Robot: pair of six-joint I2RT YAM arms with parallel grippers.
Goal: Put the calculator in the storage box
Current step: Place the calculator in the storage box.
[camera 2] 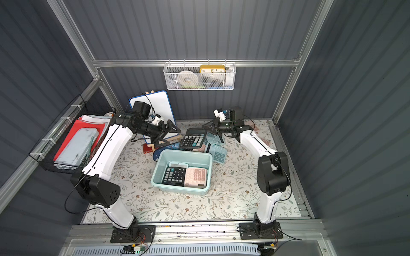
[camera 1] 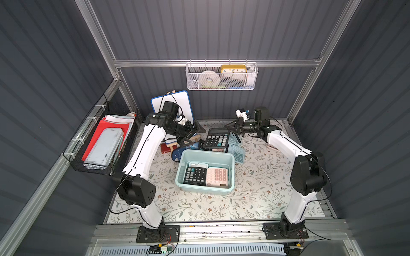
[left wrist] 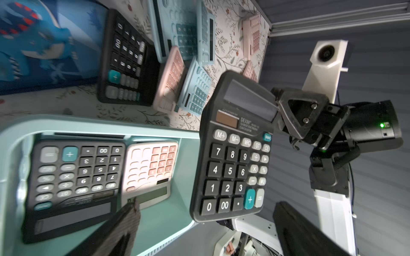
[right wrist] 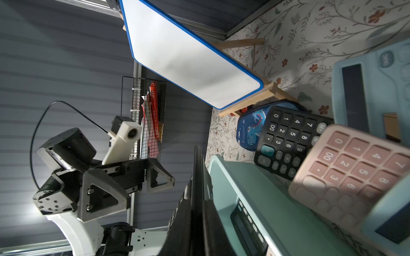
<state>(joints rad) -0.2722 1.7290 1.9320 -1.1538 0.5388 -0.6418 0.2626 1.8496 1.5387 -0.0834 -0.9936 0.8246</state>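
Dark grey ribbed walls box in a desk with a floral cover. Right tool is clamped tight on the display end of a black calculator, holding it off the desk, keys up. The key end sticks out toward the storage box. Left tool's jaws are spread wide and hold nothing; it sits just beside the calculator's far-left corner, with no contact visible.

Held calculator hangs behind the far rim of the storage box, over a loose pile of blue calculators and a pink one, not over the box opening. Storage box sits mid-desk, between the two arms. Inside it: a second black calculator and a pink calculator side by side, with a pale one partly under them.

Whiteboard stands at the back left, and a blue dinosaur pencil case lies by the pile.
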